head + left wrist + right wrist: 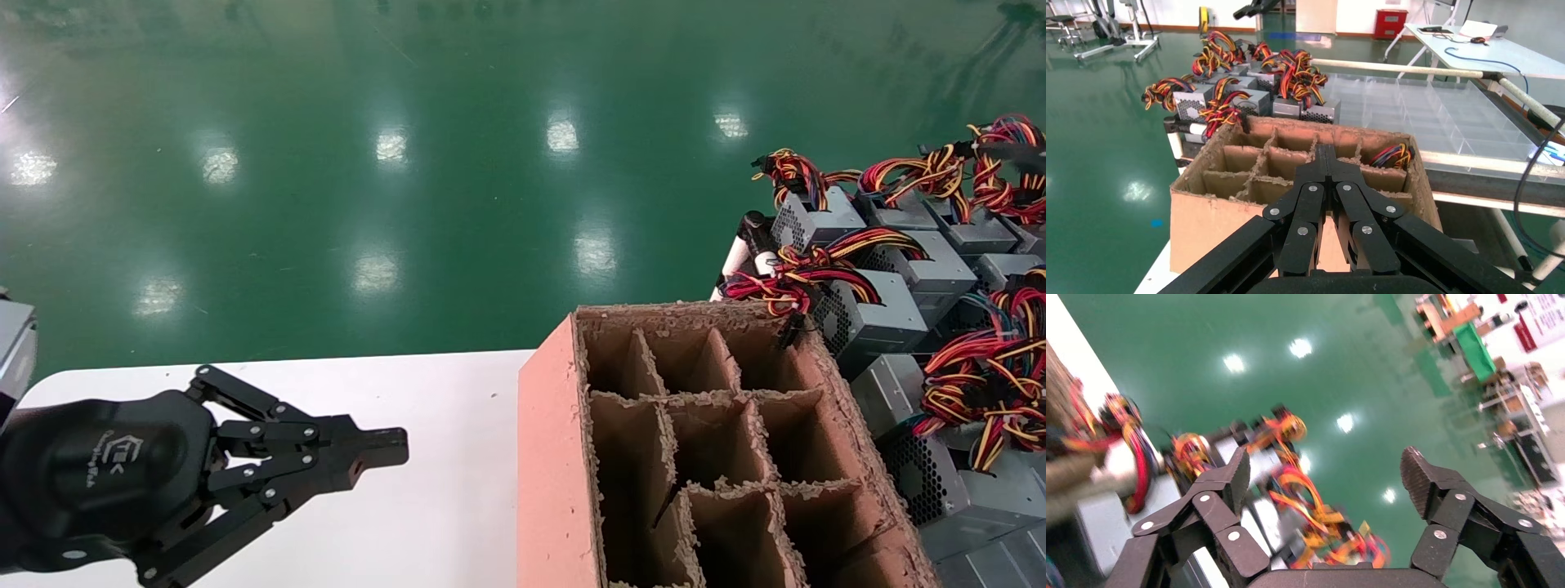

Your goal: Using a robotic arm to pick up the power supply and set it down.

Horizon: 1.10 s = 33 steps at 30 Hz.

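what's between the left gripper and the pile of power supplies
The divided cardboard box stands between the shut left gripper and the power supplies, clear in the head view.

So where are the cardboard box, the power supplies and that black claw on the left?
cardboard box (pixel 556 457), head view, its outer side wall.
power supplies (pixel 887 314), head view, one unit's grey casing.
left gripper (pixel 391 447), head view, its closed fingertips.

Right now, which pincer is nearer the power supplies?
Right. The right pincer hangs open just above the power supplies; the left pincer, shut, sits over the table, beyond the box.
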Each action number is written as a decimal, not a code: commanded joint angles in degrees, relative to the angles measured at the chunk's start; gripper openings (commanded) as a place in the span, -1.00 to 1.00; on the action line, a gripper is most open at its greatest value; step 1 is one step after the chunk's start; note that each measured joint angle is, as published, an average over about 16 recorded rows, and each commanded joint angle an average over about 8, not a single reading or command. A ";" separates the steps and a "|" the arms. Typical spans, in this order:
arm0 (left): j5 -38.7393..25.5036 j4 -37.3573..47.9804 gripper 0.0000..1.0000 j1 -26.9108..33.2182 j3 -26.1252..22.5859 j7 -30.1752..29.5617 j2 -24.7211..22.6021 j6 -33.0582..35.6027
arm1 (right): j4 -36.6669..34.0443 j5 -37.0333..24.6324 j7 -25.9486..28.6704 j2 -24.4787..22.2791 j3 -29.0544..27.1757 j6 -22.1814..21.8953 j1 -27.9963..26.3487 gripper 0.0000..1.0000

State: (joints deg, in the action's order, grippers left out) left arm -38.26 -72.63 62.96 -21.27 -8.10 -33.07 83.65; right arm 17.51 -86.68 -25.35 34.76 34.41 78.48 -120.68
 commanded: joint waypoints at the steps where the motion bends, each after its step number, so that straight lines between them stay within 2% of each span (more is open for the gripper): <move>1: 0.00 0.00 -1.00 0.00 0.00 0.00 0.00 0.00 | 2.40 1.92 1.54 0.01 -0.79 0.31 2.53 1.00; 33: 0.01 0.00 -1.00 0.01 -0.02 0.01 0.01 -0.01 | 40.63 32.48 26.16 0.19 -13.32 5.23 42.84 1.00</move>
State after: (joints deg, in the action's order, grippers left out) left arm -38.25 -72.62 62.97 -21.28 -8.09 -33.06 83.65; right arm 58.13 -54.21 0.80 34.95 21.09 83.70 -77.86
